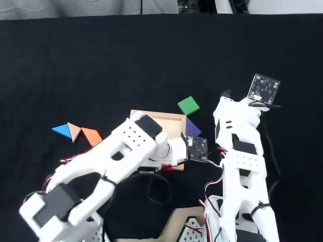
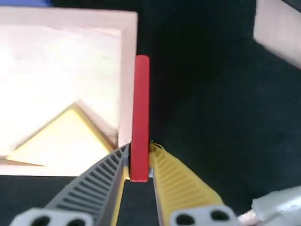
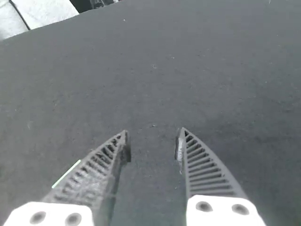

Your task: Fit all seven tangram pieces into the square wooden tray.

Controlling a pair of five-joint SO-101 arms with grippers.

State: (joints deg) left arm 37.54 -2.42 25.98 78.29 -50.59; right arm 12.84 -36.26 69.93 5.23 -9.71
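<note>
Underneath, left jaws clamp red piece (image 2: 140, 113) beside tray (image 2: 128, 70).

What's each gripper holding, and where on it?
Left gripper pinches the red piece by its flat faces at one end. Right gripper is open, holding nothing.

High camera looks steeply down on the black table (image 1: 91, 65) from its near side. Left wrist camera hangs close over a corner of the wooden tray (image 2: 128, 70), shared with the high view. Right wrist camera looks low across the table.
</note>
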